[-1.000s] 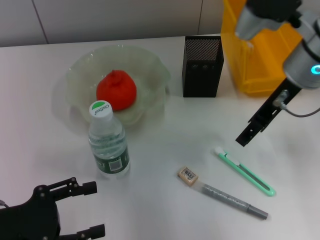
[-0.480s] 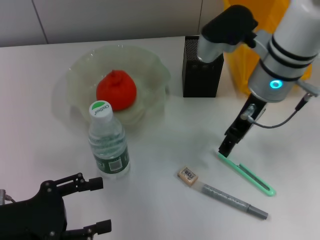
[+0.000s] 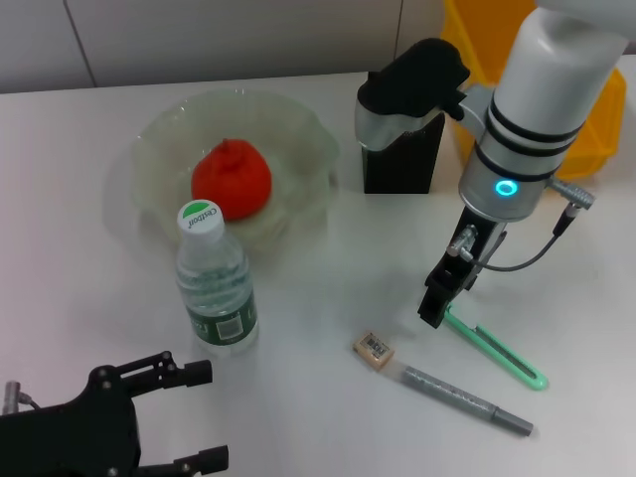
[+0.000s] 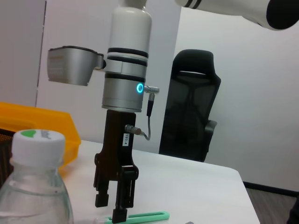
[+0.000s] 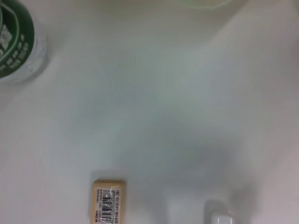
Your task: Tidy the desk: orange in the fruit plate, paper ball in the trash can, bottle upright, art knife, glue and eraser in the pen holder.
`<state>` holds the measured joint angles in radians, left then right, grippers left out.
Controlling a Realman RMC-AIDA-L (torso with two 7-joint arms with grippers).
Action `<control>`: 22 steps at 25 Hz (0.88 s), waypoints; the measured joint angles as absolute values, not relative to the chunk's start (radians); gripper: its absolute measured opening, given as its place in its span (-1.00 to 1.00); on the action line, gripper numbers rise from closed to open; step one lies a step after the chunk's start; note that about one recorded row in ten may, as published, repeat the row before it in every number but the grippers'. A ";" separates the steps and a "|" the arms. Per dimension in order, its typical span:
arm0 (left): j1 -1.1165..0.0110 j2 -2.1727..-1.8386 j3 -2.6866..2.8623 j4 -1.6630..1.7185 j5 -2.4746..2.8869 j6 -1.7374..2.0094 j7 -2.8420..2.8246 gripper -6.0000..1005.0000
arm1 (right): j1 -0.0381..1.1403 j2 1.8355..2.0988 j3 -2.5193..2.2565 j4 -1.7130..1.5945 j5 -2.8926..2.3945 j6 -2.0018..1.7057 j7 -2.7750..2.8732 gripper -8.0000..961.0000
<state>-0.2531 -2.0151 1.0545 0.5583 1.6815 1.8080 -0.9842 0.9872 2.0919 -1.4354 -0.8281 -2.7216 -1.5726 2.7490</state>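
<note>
The orange (image 3: 231, 179) lies in the clear fruit plate (image 3: 159, 129). In front of the plate the bottle (image 3: 217, 288) stands upright. My right gripper (image 3: 434, 303) is low over the white-tipped end of the green art knife (image 3: 497, 348), and in the left wrist view its fingers (image 4: 100, 199) stand slightly apart, open, at the knife (image 4: 140, 216). The eraser (image 3: 375, 349) and the grey glue stick (image 3: 467, 400) lie on the table beside the knife. The black mesh pen holder (image 3: 402, 159) stands behind. My left gripper (image 3: 199, 415) rests open at the front left. The paper ball is out of view.
A yellow trash can (image 3: 586, 109) stands at the back right, partly behind my right arm. The right wrist view shows the eraser (image 5: 108, 200), the bottle's base (image 5: 16, 42) and the knife's white tip (image 5: 222, 218) on the white table.
My right arm has swung left and down from near the yellow trash can to the knife's white-tipped end. The left gripper has shifted slightly to the right.
</note>
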 joint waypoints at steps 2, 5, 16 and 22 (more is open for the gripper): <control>-0.254 -2.017 1.054 0.558 1.689 1.808 -0.978 0.58 | 0.988 2.092 -1.457 -0.827 -2.720 -1.571 2.768 0.42; -0.254 -2.017 1.052 0.558 1.689 1.808 -0.966 0.58 | 0.988 2.092 -1.496 -0.828 -2.720 -1.570 2.797 0.42; -0.255 -2.019 1.050 0.558 1.689 1.787 -0.959 0.58 | 0.986 2.092 -1.532 -0.825 -2.717 -1.549 2.819 0.42; -0.255 -2.021 1.048 0.557 1.689 1.783 -0.959 0.57 | 0.985 2.092 -1.533 -0.805 -2.706 -1.534 2.818 0.21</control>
